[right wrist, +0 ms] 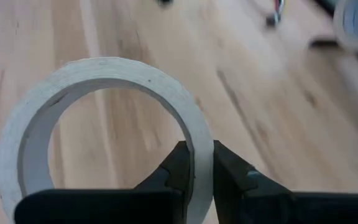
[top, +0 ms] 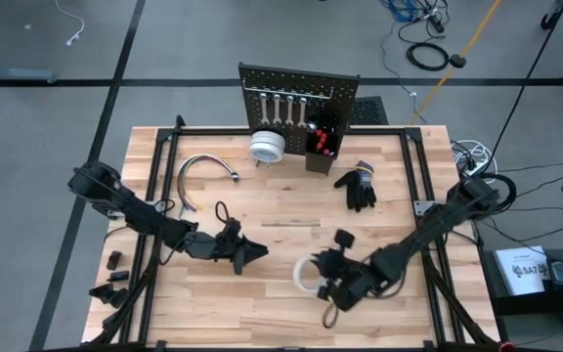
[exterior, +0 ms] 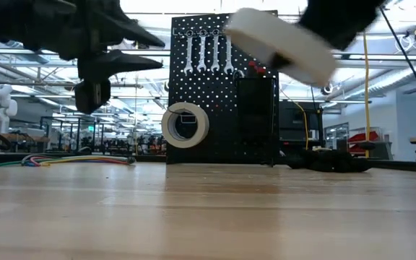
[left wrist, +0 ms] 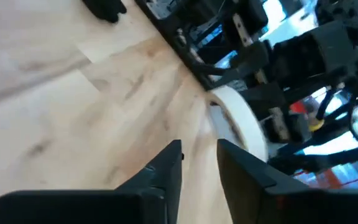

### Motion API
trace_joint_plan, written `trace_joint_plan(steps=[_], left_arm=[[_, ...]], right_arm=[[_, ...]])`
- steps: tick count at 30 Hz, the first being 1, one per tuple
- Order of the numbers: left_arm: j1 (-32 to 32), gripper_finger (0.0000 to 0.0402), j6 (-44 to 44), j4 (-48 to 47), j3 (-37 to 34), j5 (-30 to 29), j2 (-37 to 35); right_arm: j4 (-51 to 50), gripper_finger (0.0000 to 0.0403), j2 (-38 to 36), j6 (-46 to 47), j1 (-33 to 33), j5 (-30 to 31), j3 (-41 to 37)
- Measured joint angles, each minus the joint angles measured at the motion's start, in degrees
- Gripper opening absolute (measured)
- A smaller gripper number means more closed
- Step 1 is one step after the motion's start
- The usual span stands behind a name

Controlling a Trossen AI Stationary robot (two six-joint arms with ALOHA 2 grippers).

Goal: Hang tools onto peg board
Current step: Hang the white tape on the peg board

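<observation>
The right tool point(right wrist: 196, 163) is clamped on the wall of a white tape roll point(right wrist: 98, 134), one finger inside the ring and one outside. In the high view this roll point(top: 308, 275) is held over the front centre of the counter point(top: 203, 313); in the low view it is seen raised clear of the wood and tilted. The left tool point(top: 258, 251) is positioned beside it to the left, fingers slightly parted and gripping nothing. The peg board point(top: 297, 95) stands upright at the counter's rear edge, with silver wrenches point(top: 283, 108) hung on it and stacked tape rolls point(top: 267, 147) hung at its front. A black glove point(top: 358, 184) lies near its base.
</observation>
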Motion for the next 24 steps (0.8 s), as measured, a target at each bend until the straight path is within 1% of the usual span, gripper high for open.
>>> trace_joint_plan(steps=[3,5,8,12,16,19,24], left_arm=[[0.0,0.0116,-3.7,3.5,0.4,0.1,2.5],[0.0,0.0121,-4.0,3.8,1.2,0.1,4.3],[0.0,0.0123,-4.1,4.1,3.2,0.1,6.9],[0.0,0.0124,-4.1,3.9,5.7,0.2,10.2],[0.5,0.0124,-4.2,3.9,7.7,0.2,11.9],[1.0,0.0124,-4.2,3.8,8.4,0.2,12.1],[1.6,0.0123,-4.2,3.7,8.5,0.2,12.0]], right_arm=[[7.1,0.0034,0.0,-8.4,-2.5,-0.6,0.0],[9.9,0.0034,0.0,-12.7,-3.9,-1.8,0.0],[13.2,0.0034,0.0,-17.4,-5.8,-1.8,0.0],[13.3,0.0034,0.0,-19.8,-8.1,-2.1,0.0],[13.5,0.0034,0.0,-21.7,-9.8,-4.6,0.0],[13.6,0.0034,0.0,-22.4,-10.5,-6.1,0.0],[13.6,0.0034,-0.1,-23.0,-11.2,-6.1,0.0]])
